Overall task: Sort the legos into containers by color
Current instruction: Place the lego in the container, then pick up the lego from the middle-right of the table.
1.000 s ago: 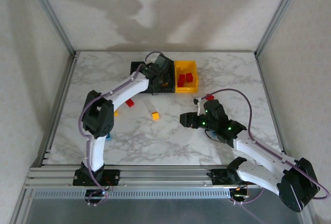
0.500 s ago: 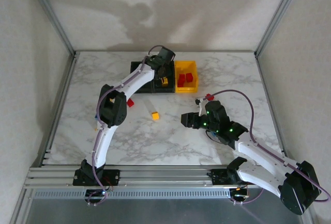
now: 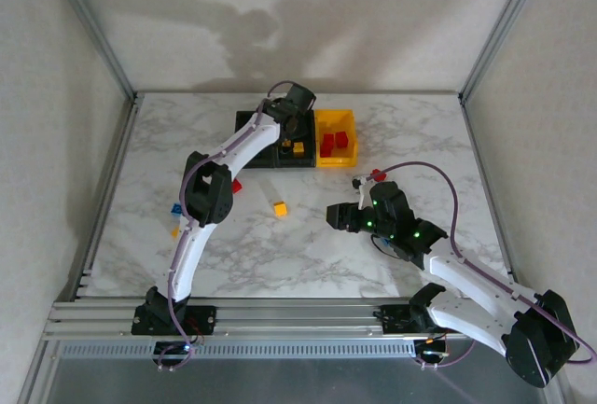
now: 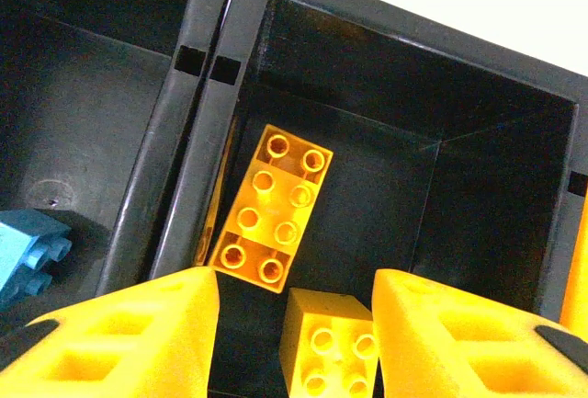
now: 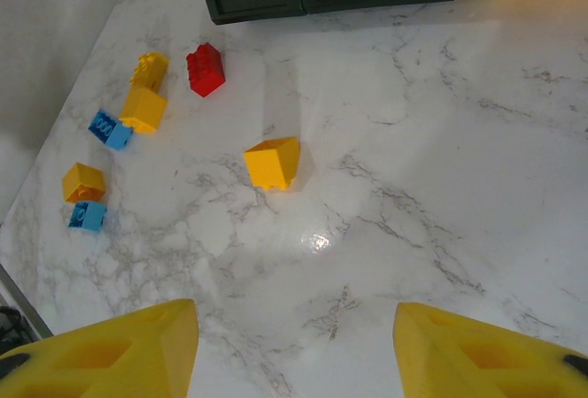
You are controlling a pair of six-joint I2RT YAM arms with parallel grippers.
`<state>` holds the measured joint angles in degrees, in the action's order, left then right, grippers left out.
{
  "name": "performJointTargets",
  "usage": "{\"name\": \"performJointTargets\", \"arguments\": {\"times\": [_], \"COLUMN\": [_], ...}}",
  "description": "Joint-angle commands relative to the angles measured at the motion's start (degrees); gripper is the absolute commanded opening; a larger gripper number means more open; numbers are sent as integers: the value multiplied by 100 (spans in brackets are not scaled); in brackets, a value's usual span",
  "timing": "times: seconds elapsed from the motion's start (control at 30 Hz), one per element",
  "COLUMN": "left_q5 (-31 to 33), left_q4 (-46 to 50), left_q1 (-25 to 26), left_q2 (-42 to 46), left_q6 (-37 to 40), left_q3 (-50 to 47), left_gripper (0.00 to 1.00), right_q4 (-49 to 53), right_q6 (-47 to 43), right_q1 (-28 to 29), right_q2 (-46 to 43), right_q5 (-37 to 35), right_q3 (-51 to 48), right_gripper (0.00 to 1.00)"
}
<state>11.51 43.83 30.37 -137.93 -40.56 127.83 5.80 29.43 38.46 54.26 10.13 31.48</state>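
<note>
- The left gripper [image 4: 292, 283] is held open over the middle black bin [image 4: 496, 196], where two yellow bricks [image 4: 271, 210] are laid.
- The right gripper [image 5: 294, 315] is spread empty above loose legos [image 5: 272, 162] scattered on the marble table [image 5: 441, 141].

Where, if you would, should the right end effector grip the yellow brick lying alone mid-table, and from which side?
Probably from straight above, closing on two opposite flat side walls of the yellow brick; it sits apart, with bare marble around it.
</note>
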Motion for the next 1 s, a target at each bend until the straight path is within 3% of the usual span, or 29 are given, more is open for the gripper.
{"name": "performJointTargets", "arguments": {"times": [0.0,0.37,0.6,0.8,0.97], "left_q5": [153,-213,-1017,-1486,-1559], "left_q4": [266,-240,-1331,-2071,-2381], "left_q1": [8,409,514,597,736], "left_q2": [126,1583,3283,4501,5140], "left_q6": [144,362,317,141,11], "left_q3": [105,-978,-3229,-4989,-5917], "left_gripper": [50,56,59,60,60], "right_q4": [78,1016,1954,2147,2124], "right_q6": [54,426,626,564,409], "right_q1": [30,-331,-1163,-1525,-1698], "right_q2": [-24,102,381,769,1114], "right_q5": [-124,-1122,-1507,-1708,-1789], "right_q3": [10,655,1127,1272,1336], "right_gripper": [58,60,65,65,64]}}
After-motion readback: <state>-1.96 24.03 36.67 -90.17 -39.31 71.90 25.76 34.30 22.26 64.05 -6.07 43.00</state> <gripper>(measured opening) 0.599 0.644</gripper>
